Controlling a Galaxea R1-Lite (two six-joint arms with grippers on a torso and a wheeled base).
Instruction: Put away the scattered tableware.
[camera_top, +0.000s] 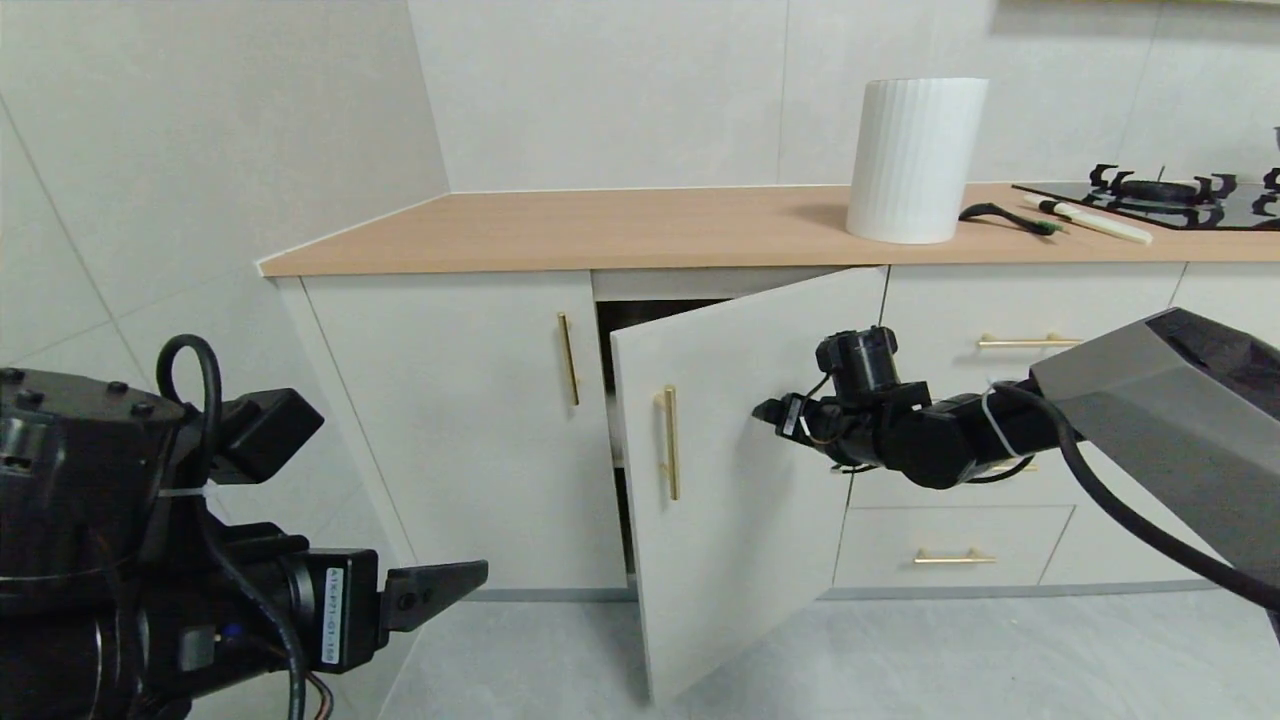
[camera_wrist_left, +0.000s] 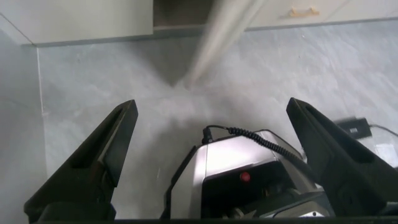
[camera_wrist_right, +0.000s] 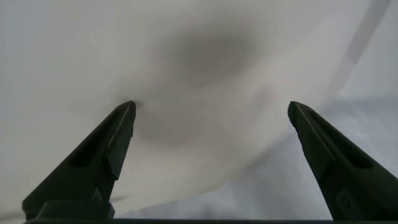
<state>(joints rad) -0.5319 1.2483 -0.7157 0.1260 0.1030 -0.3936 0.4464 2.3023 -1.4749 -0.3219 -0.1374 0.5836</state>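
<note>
On the wooden countertop stands a tall white ribbed container. Beside it lie a black-handled utensil and a long white utensil. Below, a white cabinet door with a gold handle stands partly swung out. My right gripper is open, its tips close to the door's outer face, right of the handle. In the right wrist view that gripper faces the plain door panel with nothing between its fingers. My left gripper hangs open and empty, low and left, over the floor.
A black hob sits at the counter's right end. Drawers with gold handles lie right of the open door, and a closed door to its left. Tiled walls meet in a corner at the left. Grey floor lies in front.
</note>
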